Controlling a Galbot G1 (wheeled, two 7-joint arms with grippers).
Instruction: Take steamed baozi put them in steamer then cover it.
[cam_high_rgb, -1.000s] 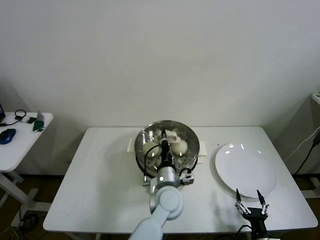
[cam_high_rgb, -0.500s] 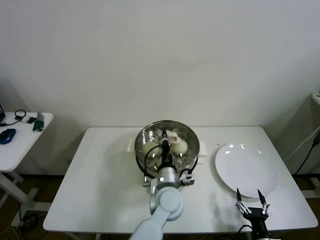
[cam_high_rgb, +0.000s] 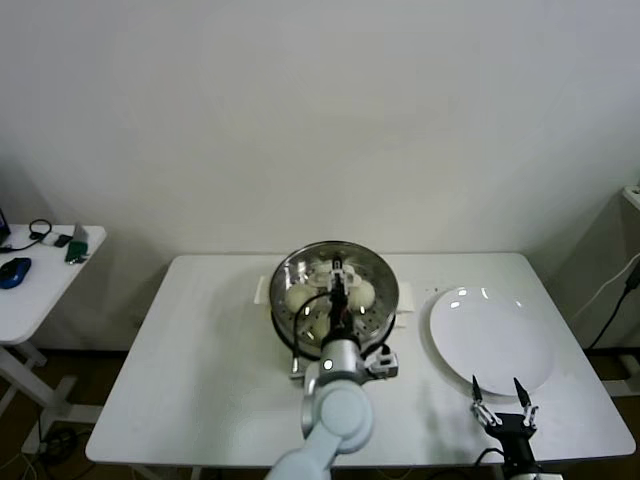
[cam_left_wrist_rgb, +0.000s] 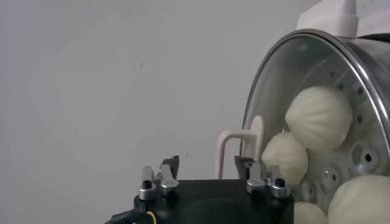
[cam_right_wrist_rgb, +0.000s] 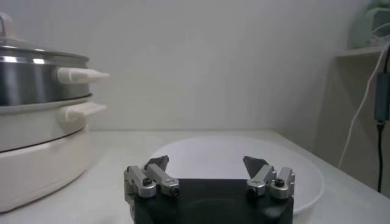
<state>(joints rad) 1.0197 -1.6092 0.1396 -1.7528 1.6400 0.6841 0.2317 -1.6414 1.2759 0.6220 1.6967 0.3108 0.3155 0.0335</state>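
Observation:
The steamer (cam_high_rgb: 388, 300) stands mid-table, a steel pot on a cream base. Several cream-white baozi (cam_high_rgb: 298, 297) lie inside on the perforated tray and show clearly in the left wrist view (cam_left_wrist_rgb: 319, 117). A cream loop handle (cam_left_wrist_rgb: 237, 139) rises at the steamer's middle. In the right wrist view a low steel-rimmed lid seems to sit on the pot (cam_right_wrist_rgb: 36, 79). My left gripper (cam_high_rgb: 341, 272) hovers over the steamer's middle, open (cam_left_wrist_rgb: 207, 161), with the loop beside one finger and not gripped. My right gripper (cam_high_rgb: 497, 385) is open and empty near the front right edge (cam_right_wrist_rgb: 206, 161).
A flat white plate (cam_high_rgb: 490, 340) lies right of the steamer, bare, just beyond my right gripper (cam_right_wrist_rgb: 244, 155). The steamer's side handles (cam_right_wrist_rgb: 79, 74) stick out toward the plate. A small side table (cam_high_rgb: 40, 270) with a mouse and cables stands far left.
My left arm has shifted slightly right over the steamer, and its fingers now stand at the cream loop handle. The right arm has not moved.

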